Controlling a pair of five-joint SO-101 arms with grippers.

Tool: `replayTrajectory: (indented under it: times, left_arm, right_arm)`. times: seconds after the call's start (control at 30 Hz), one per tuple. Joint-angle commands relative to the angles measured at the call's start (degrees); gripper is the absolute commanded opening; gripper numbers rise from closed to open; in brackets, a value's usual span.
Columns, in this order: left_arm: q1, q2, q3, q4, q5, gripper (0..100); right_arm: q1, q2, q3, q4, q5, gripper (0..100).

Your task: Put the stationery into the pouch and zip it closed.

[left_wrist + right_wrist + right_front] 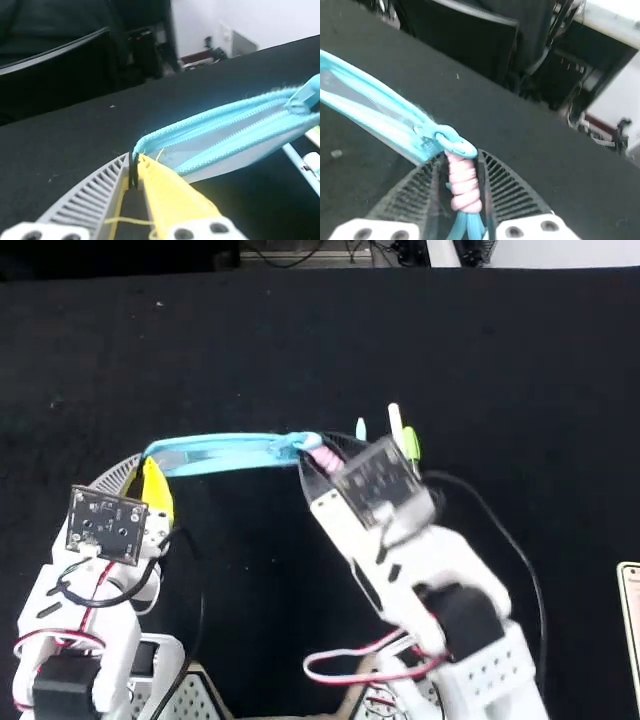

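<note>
1. The light-blue pouch (215,453) hangs stretched between the two arms, over the black surface (300,340).
2. The left claw (135,167) is pinching the pouch's end seam.
3. The right claw (462,160) is pressed onto the pink cord (464,187) knotted to the zipper slider (452,142) at the opposite end.
4. The zipper teeth are parted along the length, so the pouch looks open.
5. Pens (395,423) lie just beyond the right claw; whether any are inside is unclear.
6. The step in hand looks like zipper work. If loading remains, the next move calls for releasing the cord and fetching a pen; otherwise, draw the slider toward the left claw while that end stays anchored.
</note>
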Motion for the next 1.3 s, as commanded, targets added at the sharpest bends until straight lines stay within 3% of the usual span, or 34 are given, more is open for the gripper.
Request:
replayTrajectory:
  times: [0.0,0.17,0.37,0.67,0.8,0.9,1.27]
  left_arm:
    - [-2.86,0.44,-4.00,-0.18,-0.53,3]
    - [-3.30,4.40,-7.16,-0.18,-0.62,3]
    - [-3.30,22.15,-19.56,1.32,-0.26,3]
    - [-3.30,48.97,-44.09,17.14,-0.53,3]
    - [-3.30,57.14,-52.09,22.77,-0.53,15]
    - [-3.30,61.63,-56.04,25.67,-0.53,22]
    - [-3.47,64.44,-70.20,30.33,-0.26,22]
  right_arm:
    - [2.11,12.26,-12.62,4.48,0.00,1.1]
    - [2.20,19.74,-21.23,8.97,0.00,1.1]
    - [2.29,21.93,-25.54,10.46,0.35,1.1]
    - [2.37,22.02,-22.29,10.02,0.35,1.1]
    - [2.37,22.02,-22.29,10.02,0.35,1.1]
    - [2.37,22.02,-22.20,10.02,0.35,1.1]
    - [2.37,22.02,-22.11,10.02,0.35,1.1]
